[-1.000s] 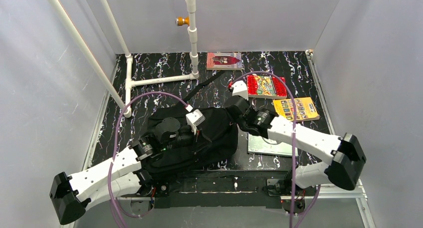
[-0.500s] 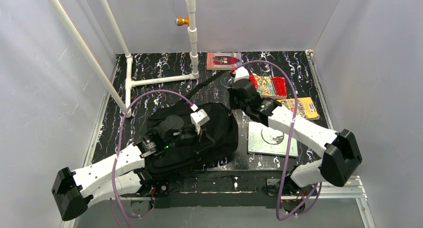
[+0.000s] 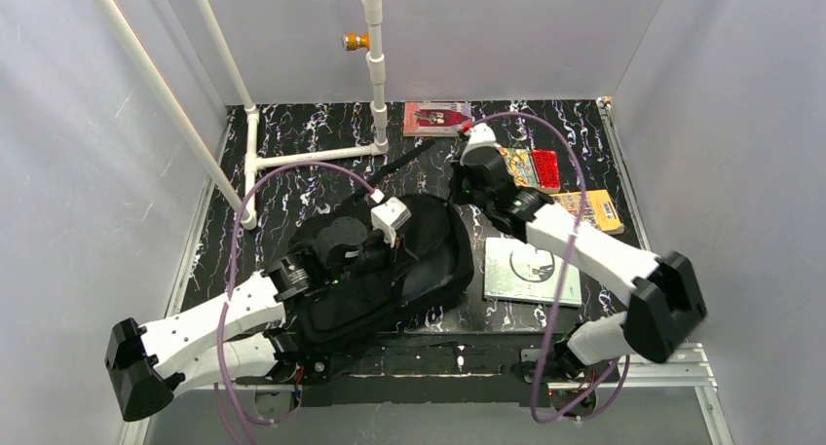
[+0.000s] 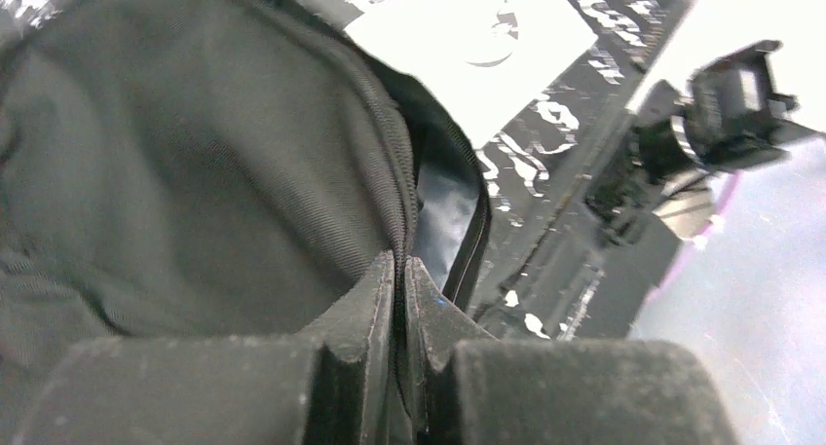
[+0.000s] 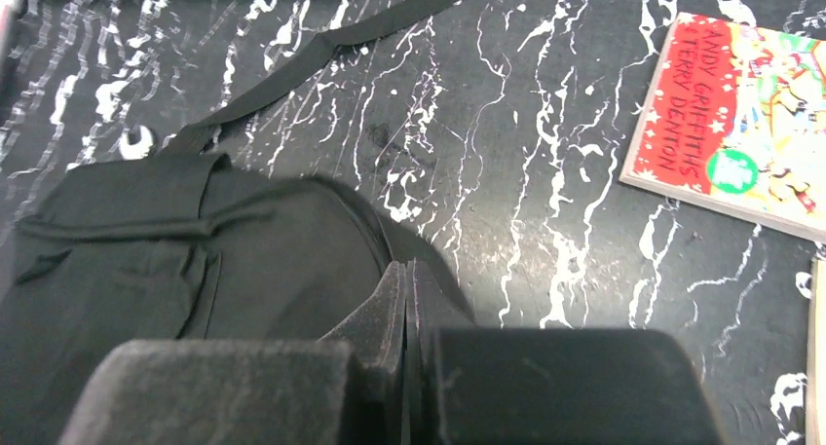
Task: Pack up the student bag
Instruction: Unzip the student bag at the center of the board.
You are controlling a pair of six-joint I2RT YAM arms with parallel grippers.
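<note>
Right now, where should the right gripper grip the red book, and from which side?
Probably its edge facing the student bag: the red book lies flat, so only a thin edge can be pinched, and bare table lies beside that one. Come low from that side, opening the shut right gripper first.

The top external camera looks steeply down from above and behind the arm bases and takes in the whole table (image 3: 302, 133). The left wrist camera sits very near the student bag (image 4: 195, 172), facing past the left gripper (image 4: 399, 265) toward a white book (image 4: 477, 46) at top centre. The right wrist camera looks down past the right gripper (image 5: 406, 270), with the student bag lower left and a red book (image 5: 750, 124) upper right. All three views share the student bag.
</note>
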